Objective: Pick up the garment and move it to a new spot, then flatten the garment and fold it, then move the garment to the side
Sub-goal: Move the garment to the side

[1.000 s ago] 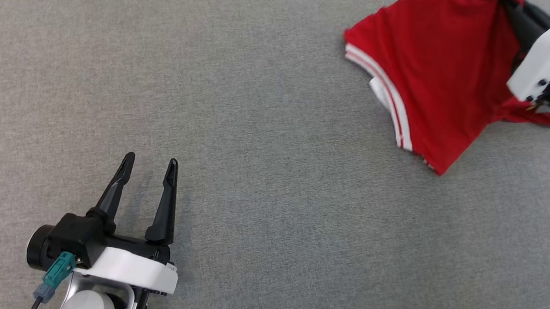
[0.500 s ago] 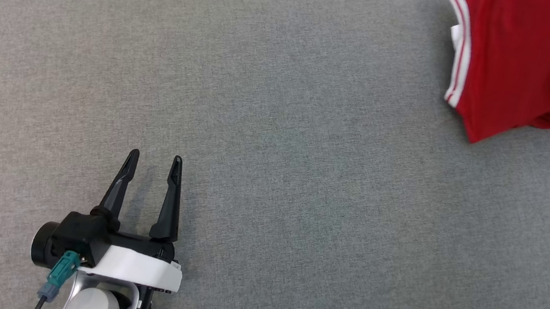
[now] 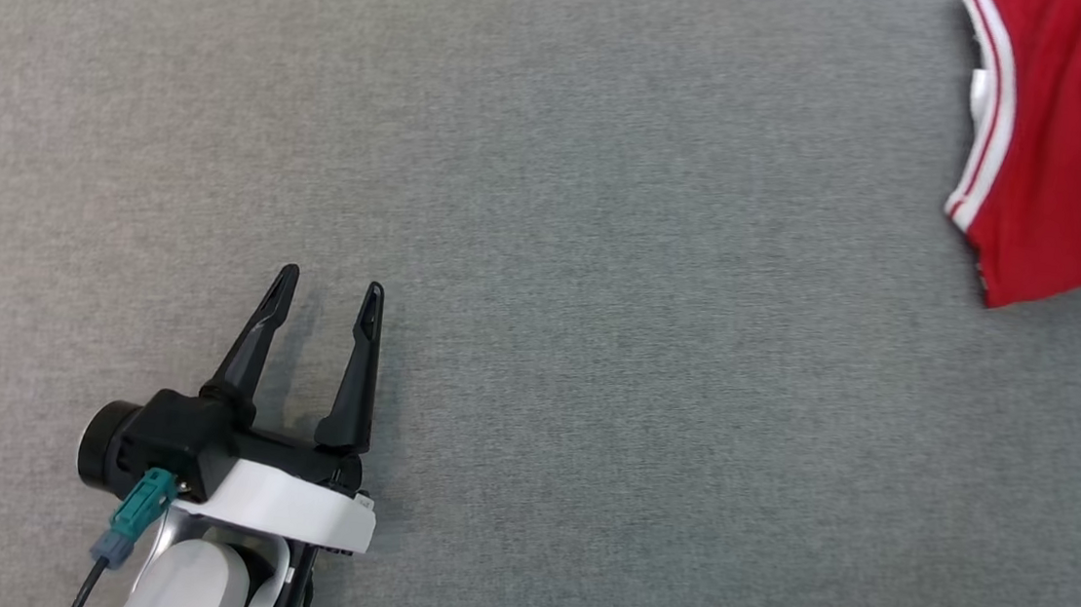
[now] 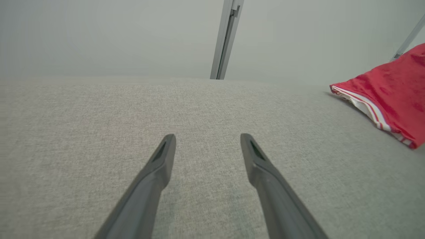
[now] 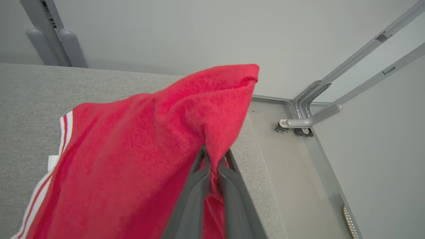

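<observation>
Table (image 3: 604,250): a grey cloth-covered top, bare across the whole middle and left. The garment (image 3: 1073,145), a red top with white-striped trim, sat at the table's far right, cut off by the head view's right edge. In the right wrist view the garment (image 5: 132,149) hung bunched from a pinch right by the table's right edge, with floor just beyond. I couldn't tell whether its lower end was clear of the table or touching it. The left gripper (image 3: 330,281) sat low over the near-left part of the table, its fingers spread wide with nothing between them. From it the garment (image 4: 391,93) lay off to the right and farther out, well apart. The right gripper (image 5: 215,152) was clamped tight on a fold of the red cloth, so I judged the right arm was the only one placed to carry. The striped hem (image 3: 982,117) ran roughly far-to-near along the side facing the left gripper. I judged the set-down had to go rightward away from the bare centre, by that right edge.
</observation>
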You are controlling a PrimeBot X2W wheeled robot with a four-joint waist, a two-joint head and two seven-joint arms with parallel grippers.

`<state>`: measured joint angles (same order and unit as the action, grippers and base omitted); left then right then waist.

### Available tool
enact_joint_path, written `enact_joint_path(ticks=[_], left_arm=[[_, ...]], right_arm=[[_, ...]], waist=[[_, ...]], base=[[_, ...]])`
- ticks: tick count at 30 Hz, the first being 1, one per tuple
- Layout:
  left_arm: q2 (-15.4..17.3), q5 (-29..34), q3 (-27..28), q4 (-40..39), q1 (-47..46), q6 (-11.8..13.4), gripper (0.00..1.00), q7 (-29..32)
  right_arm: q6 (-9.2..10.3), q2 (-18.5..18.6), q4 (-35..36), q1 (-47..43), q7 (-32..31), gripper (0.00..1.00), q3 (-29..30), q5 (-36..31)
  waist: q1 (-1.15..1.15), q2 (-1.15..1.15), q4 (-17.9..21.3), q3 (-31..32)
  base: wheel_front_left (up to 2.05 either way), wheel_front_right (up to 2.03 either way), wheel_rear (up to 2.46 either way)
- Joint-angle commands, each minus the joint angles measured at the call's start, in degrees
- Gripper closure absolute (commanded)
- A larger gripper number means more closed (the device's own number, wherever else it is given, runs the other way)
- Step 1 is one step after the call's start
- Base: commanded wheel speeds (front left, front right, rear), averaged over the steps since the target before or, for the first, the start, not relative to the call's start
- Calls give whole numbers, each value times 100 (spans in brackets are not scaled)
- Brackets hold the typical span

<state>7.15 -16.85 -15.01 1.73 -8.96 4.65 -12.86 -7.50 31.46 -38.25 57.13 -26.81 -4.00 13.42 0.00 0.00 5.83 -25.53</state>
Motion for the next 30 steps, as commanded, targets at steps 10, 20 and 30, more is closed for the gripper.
enact_joint_path(ticks=[10, 20, 30], left_arm=[[49, 5, -36, 60, -217, -25, 0, -56], [63, -14, -68, 91, -241, 25, 0, -86], [125, -39, -27, 120, -289, 69, 0, -61]], right_arm=[[1, 412, -825, 238, 649, 100, 439, -1303], [1, 313, -921, 225, 1338, 0, 631, -2236], [1, -131, -1125, 330, 1966, 0, 830, -2312]], waist=[[0, 0, -537, -367], [0, 0, -556, -447], [0, 0, -407, -266]], base=[[0, 0, 0], [0, 0, 0], [0, 0, 0]])
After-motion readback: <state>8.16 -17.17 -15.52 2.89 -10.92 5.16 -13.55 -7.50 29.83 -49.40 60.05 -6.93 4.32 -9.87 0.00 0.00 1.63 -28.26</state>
